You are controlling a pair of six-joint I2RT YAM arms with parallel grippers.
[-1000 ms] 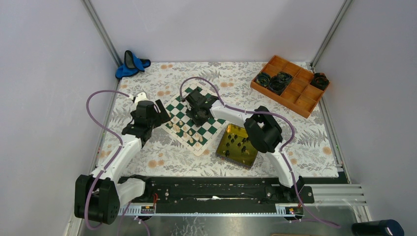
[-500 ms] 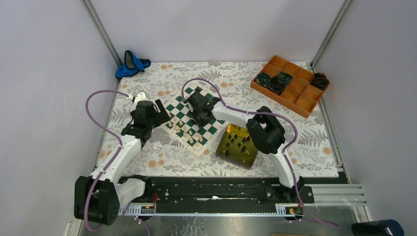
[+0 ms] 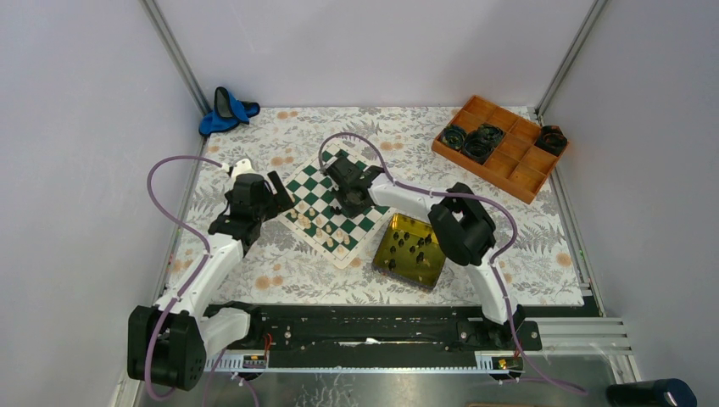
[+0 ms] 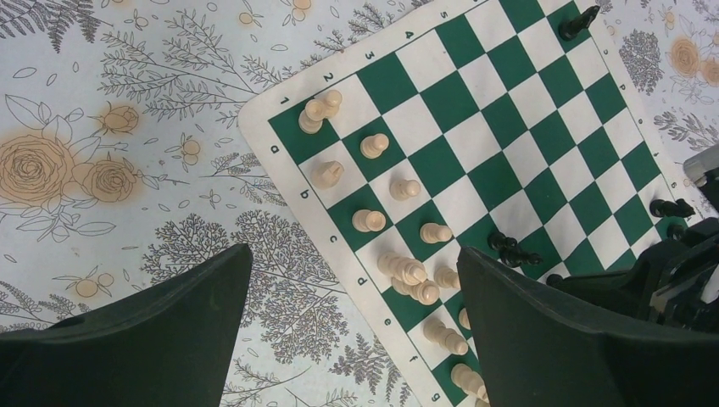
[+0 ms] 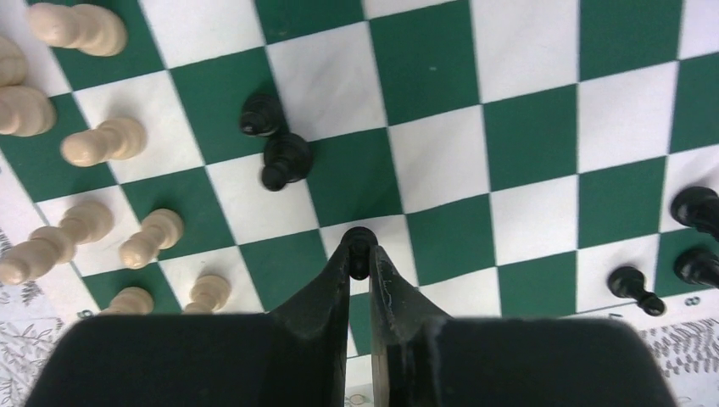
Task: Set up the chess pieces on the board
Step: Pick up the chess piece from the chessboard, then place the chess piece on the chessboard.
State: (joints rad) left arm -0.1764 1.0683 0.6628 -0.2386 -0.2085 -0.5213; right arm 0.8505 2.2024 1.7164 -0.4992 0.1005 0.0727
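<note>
Floral tablecloth (image 3: 280, 263) carries the board (image 3: 307, 182) mid-table. Over it, right gripper (image 5: 359, 254) pinches one black piece (image 5: 359, 237) at its tips. At the board's corner, left gripper (image 4: 354, 280) hangs spread wide, holding nothing. Along one edge, cream pieces (image 4: 373, 220) crowd together.

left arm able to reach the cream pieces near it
Probably yes: the left gripper hangs open near the cream pieces, nothing between; the right gripper, pinching a black piece, sits farther across.

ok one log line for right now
left gripper: open, empty | right gripper: shut on black chess piece, over board
</note>
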